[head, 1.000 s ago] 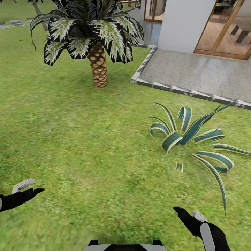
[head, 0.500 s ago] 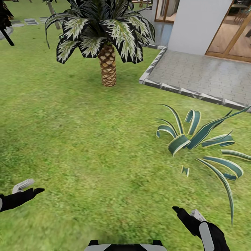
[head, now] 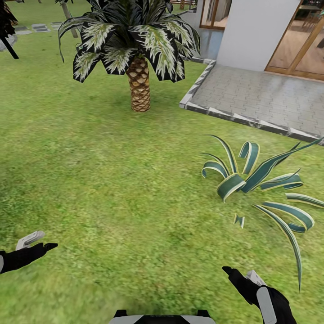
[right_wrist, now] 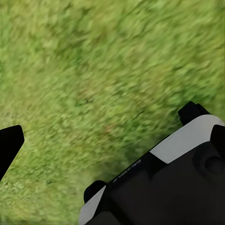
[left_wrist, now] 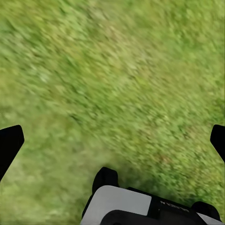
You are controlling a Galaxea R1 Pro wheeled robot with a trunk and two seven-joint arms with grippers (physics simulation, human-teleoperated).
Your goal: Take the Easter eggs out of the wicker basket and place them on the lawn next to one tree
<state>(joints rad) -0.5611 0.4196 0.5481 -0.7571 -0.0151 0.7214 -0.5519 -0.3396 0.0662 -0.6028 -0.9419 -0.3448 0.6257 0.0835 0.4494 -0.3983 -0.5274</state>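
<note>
While both arms hang low over the lawn point(head: 112, 180), the left claw point(head: 38, 240) and right claw point(head: 240, 274) gape wide, each gripping nothing. Farther ahead on the right a striped agave point(head: 252, 180) sprawls in the grass. Beyond it stands a small palm point(head: 137, 54), beside the paved patio point(head: 261, 96) and the house wall point(head: 252, 31).

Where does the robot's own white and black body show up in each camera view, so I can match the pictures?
Head view: the white and black body sits at the bottom edge, centred.
Left wrist view: its white panel with black corners shows large and close, with grass beyond.
Right wrist view: the same panel shows tilted, above a big black part.
Shared landmark: the lawn, mottled green, lies behind the body in all three.
</note>
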